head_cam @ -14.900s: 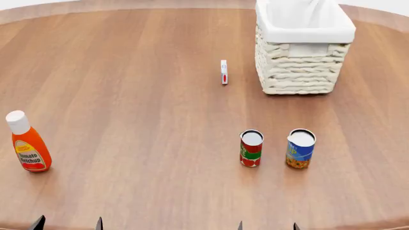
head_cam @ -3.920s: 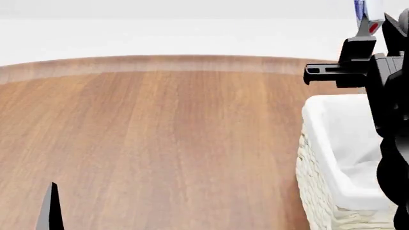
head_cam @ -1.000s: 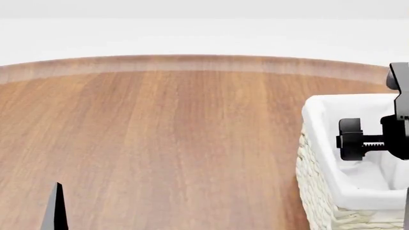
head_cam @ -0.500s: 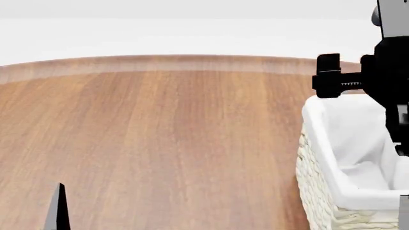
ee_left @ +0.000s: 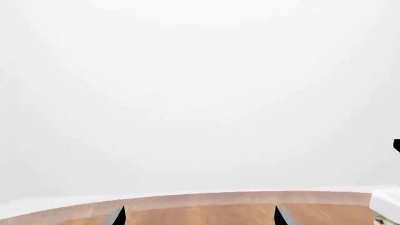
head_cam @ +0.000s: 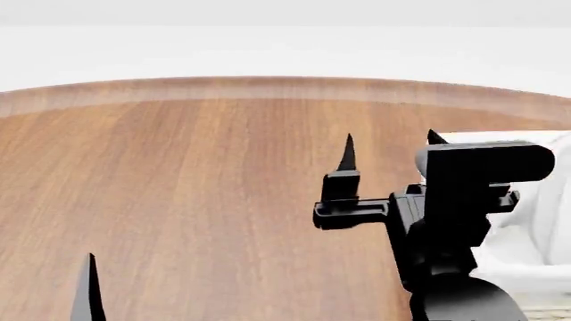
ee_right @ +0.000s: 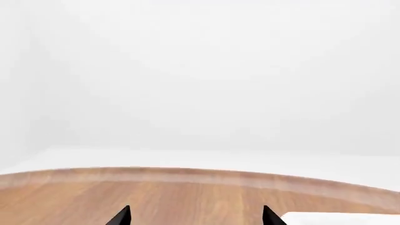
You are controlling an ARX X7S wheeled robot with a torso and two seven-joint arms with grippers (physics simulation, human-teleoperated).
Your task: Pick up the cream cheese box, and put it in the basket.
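Head view, near to far: a black fingertip of the left gripper [head_cam: 89,294] pokes up at the bottom edge, low over the wooden table [head_cam: 196,174]. Only one tip shows here, but in the left wrist view two tips [ee_left: 119,216] sit well apart w/ bare wood between, so the jaws are spread, nothing held.

Next out, the right gripper [head_cam: 388,150] is raised in front of the basket [head_cam: 526,257], fingers pointing up. Two black tips [head_cam: 347,154] stand apart w/ only table and white liner seen between them; the right wrist view agrees, tips wide and empty air between. So spread, holding nothing.

Basket sits at the right edge, mostly hidden by the arm; white cloth liner over the rim, a strip of wicker just visible at the bottom.

Cream cheese box: not visible in any view. Can't tell where it is. Prob. inside the basket behind the arm, since the right jaws are empty beside it, but that's a guess, the interior is blocked.

Handling, as a judgement: a small thin carton should be light and fairly stiff, tho the broad faces could dent if squeezed hard. It may tip easily if standing on edge. Best hold is across the thin dimension, pads on the two flat faces, near mid-height.

Farthest: table's curved far edge, then plain white background.
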